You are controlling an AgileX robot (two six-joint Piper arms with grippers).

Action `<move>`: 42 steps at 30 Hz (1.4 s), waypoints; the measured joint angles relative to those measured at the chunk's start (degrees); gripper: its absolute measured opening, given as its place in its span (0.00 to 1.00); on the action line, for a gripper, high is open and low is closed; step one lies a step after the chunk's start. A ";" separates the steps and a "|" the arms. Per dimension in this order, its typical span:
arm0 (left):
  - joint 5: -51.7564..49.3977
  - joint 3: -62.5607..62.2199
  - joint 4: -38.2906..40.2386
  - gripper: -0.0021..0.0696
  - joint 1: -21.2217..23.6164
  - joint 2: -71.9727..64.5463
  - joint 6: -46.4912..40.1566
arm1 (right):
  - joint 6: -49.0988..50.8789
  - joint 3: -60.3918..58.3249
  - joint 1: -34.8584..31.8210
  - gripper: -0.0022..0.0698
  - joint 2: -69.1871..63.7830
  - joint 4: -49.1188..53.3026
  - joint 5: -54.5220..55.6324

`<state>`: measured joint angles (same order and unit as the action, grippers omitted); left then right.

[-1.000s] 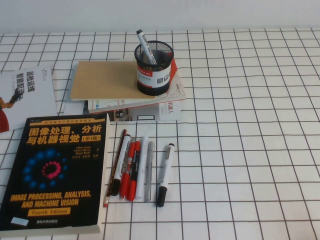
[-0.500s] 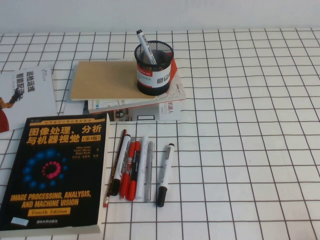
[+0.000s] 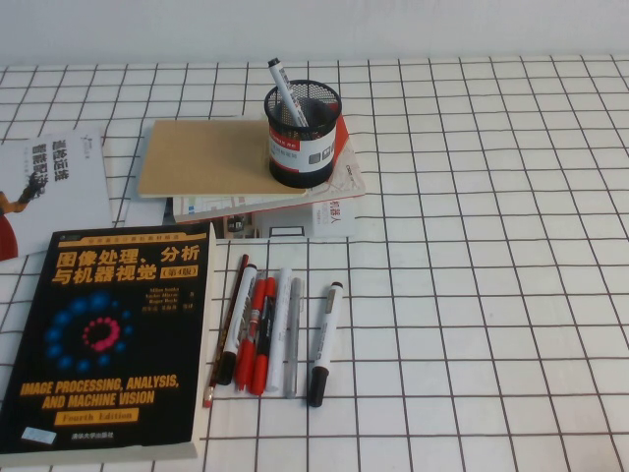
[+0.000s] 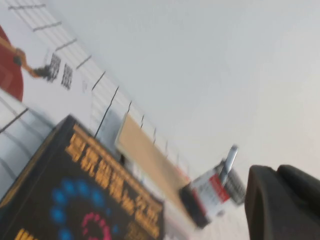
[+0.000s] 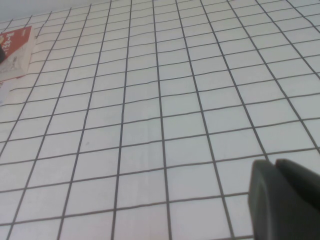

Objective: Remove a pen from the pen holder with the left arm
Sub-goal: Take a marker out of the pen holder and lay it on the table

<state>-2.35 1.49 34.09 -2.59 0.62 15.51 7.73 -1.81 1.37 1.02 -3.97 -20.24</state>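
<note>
Wrist views: left tool (image 4: 278,176), right tool (image 5: 276,169) above table (image 5: 150,100).

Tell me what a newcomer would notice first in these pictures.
The black mesh pen holder stands on a stack of books at the far middle, one pen leaning out of it. A big black textbook fills the near left, a row of pens lying beside it. The left gripper, shut, hangs over the left side facing the holder; the right gripper hangs over bare checked cloth.
</note>
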 joint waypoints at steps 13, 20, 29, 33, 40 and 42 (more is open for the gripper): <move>-7.55 -10.69 -12.15 0.03 0.00 -4.73 -4.81 | 0.00 0.00 0.00 0.01 0.00 0.00 0.00; -12.81 -23.26 -12.57 0.03 0.00 -19.09 -21.48 | 0.00 0.00 0.00 0.01 0.00 0.00 0.00; -10.80 -30.09 -11.54 0.03 -1.38 -36.66 -26.98 | 0.00 0.00 0.00 0.01 0.00 0.00 0.00; -4.47 -31.77 -18.86 0.03 -6.77 -41.67 -26.68 | 0.00 0.00 0.00 0.01 0.00 0.00 0.00; 7.60 -35.13 -27.05 0.03 -15.10 -53.61 -20.73 | 0.00 0.00 0.00 0.01 0.00 0.00 0.00; 8.63 -36.82 -28.87 0.03 -16.21 -58.05 -20.09 | 0.00 0.00 0.00 0.01 0.00 0.00 0.00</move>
<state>6.28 -35.34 5.22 -18.79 -57.43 -4.59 7.73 -1.81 1.37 1.02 -3.97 -20.24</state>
